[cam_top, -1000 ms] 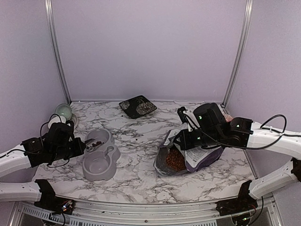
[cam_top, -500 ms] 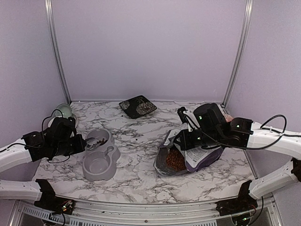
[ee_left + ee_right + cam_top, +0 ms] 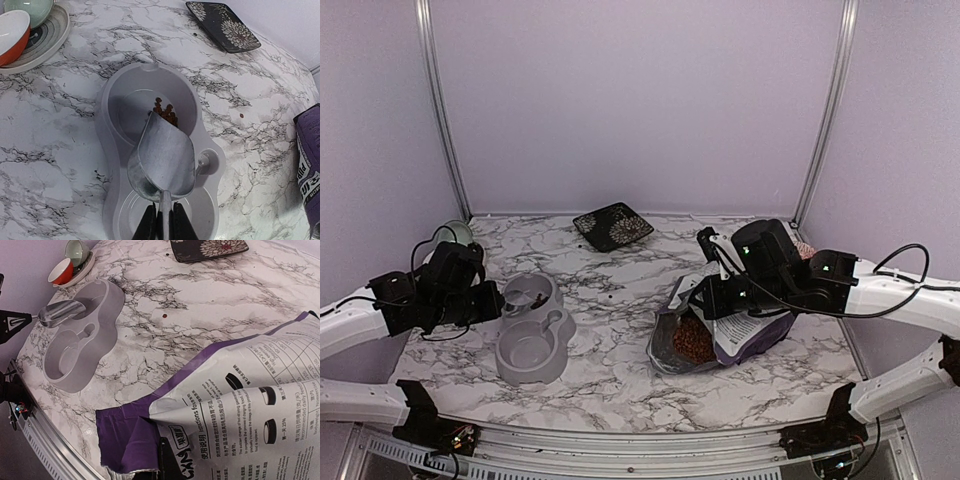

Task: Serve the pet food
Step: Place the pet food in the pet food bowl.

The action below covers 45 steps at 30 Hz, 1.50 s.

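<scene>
The grey double bowl [image 3: 556, 322] stands at the left. My left gripper [image 3: 163, 224] is shut on the handle of the shiny metal scoop [image 3: 165, 155]. The scoop is tipped with its mouth over the far compartment, and its inside looks empty. A small heap of pet food [image 3: 166, 112] lies in that compartment at the scoop's lip; the near compartment is bare. My right gripper [image 3: 169, 462] is shut on the torn top edge of the purple-and-white bag [image 3: 250, 400]. The bag lies open on the right, with more kibble [image 3: 692, 340] showing in its mouth.
A dark flowered plate [image 3: 613, 225] lies at the back centre. A green cup [image 3: 453, 236] and a red bowl [image 3: 12, 30] sit on a saucer at the far left. One stray pellet [image 3: 241, 115] lies between the bowl and the bag.
My left arm has lifted a little, tilting the scoop over the far compartment. The right arm and the bag have not moved.
</scene>
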Each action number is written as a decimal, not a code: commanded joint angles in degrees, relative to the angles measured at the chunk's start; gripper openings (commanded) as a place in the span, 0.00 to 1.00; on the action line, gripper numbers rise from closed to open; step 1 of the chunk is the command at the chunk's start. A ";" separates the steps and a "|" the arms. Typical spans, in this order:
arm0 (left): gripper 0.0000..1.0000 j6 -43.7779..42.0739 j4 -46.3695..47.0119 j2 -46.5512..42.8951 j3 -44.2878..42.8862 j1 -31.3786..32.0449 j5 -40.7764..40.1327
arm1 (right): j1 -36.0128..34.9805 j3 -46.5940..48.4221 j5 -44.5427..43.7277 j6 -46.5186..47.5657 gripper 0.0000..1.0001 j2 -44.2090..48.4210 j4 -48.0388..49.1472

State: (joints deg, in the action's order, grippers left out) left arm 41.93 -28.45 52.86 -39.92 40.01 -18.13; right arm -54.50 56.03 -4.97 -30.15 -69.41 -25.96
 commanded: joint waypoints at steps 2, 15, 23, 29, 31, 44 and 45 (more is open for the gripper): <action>0.00 -2.47 -2.38 1.45 -3.86 -0.43 -1.67 | 1.20 -0.41 -2.61 -0.38 0.00 0.75 -1.64; 0.00 -4.71 -7.89 5.40 -8.95 -0.37 -3.62 | 1.15 -0.40 -2.41 -0.09 0.00 0.32 -1.29; 0.00 -5.86 -15.54 12.44 -14.20 -0.37 -3.66 | 1.17 -1.25 -2.50 -0.43 0.00 0.58 -0.77; 0.00 -6.61 -18.62 14.53 -17.69 -0.42 -3.96 | 1.20 -1.53 -2.53 -0.55 0.00 1.18 -1.00; 0.00 -7.02 -19.86 15.19 -19.32 -0.38 -4.41 | 1.17 -1.49 -2.67 -0.54 0.00 1.44 -1.11; 0.00 -9.64 -23.67 14.71 -24.72 -0.39 -3.58 | 1.10 -0.98 -2.54 -0.52 0.00 1.52 -1.24; 0.00 -9.41 -23.63 14.12 -25.29 -0.37 -2.82 | 1.14 -0.82 -2.56 -0.62 0.00 1.41 -1.34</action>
State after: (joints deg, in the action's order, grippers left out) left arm 33.21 -49.50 68.03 -62.67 39.94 -21.34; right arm -54.50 54.81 -4.38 -30.15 -68.71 -24.88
